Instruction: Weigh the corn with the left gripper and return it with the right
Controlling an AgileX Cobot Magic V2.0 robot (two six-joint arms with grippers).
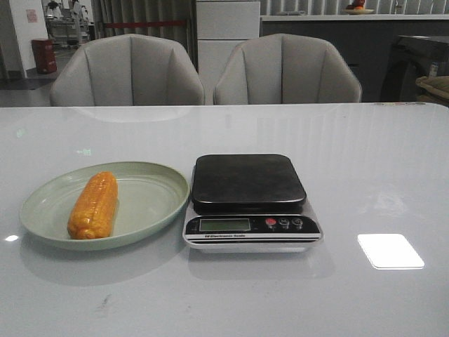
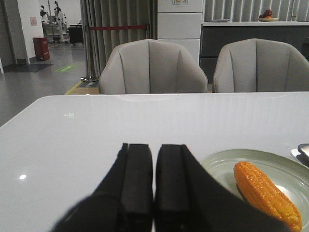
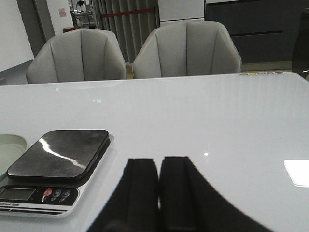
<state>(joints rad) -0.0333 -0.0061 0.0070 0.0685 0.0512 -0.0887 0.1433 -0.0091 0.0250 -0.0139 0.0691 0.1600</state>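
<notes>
Left gripper point(image 2: 154, 193) was clenched and empty above the desk point(image 2: 72, 140); the corn point(image 2: 267, 194) lay apart to its right, on the green plate point(image 2: 219, 166).

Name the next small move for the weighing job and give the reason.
Probably open the left tool and bring it over the corn. The corn lies untouched on the green plate, the scale platform beside it is bare, and the left tool's fingers sit closed together short of the plate. The right tool is also closed and need not move yet.
</notes>
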